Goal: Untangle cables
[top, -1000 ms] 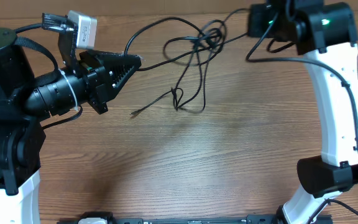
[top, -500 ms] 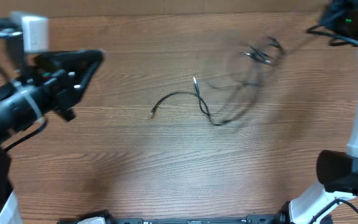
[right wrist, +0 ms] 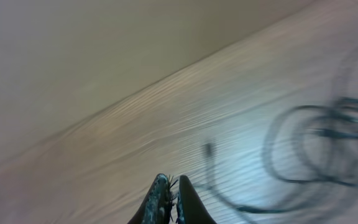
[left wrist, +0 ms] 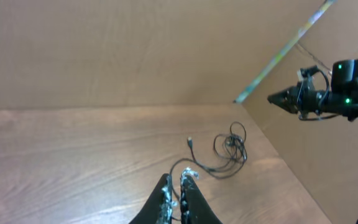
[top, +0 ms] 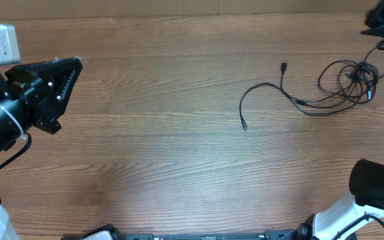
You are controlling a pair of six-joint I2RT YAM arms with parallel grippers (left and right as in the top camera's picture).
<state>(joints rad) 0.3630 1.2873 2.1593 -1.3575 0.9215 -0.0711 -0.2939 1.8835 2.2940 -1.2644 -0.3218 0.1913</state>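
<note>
Both hands are pinching narrow, empty; cables [top: 353, 75] are lying on the surface [top: 145, 147] ahead of the right hand [right wrist: 169, 181], well apart from the left hand [left wrist: 175, 180].

Your cables [top: 342, 83]: shifted from top centre to the right edge of the table [top: 145, 167], one strand trailing left. Your left pincer [top: 75, 65]: drawn back far left, clear of them. Your right pincer [left wrist: 277, 98]: withdrawn to the far-right corner.

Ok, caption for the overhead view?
Thin black tangled cables lie near the brown wooden table's right side, far from the shut black left gripper.
</note>
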